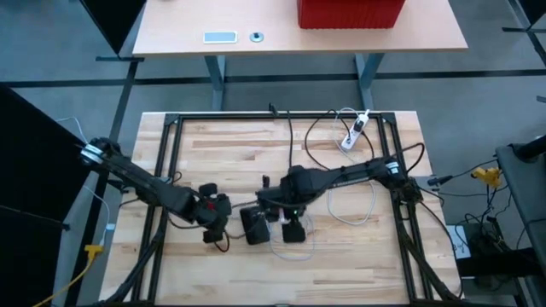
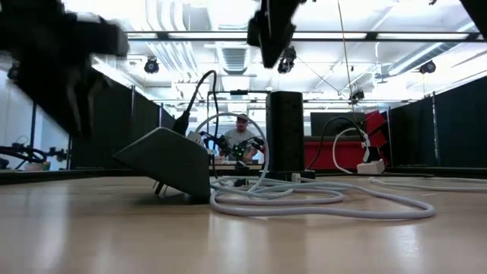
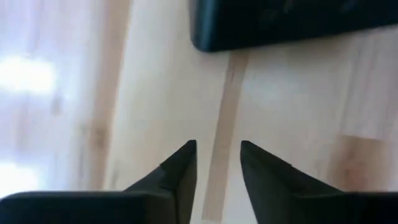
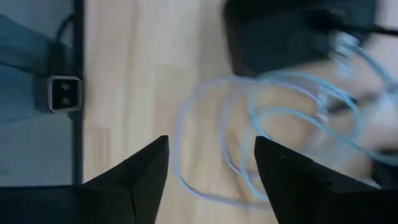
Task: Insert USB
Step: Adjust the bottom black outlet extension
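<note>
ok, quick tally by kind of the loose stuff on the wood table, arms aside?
dark boxes: 2
white cable coil: 1
white plug block: 1
total: 4
More white cable loops lie near the plug block. I can't separate them.

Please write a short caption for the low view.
Coiled white cable beside tilted dark power block on wooden table.

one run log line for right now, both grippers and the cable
left gripper: empty, fingers apart over bare wood | right gripper: open, empty, above coiled white cable | dark wedge-shaped box: on table beside cable
</note>
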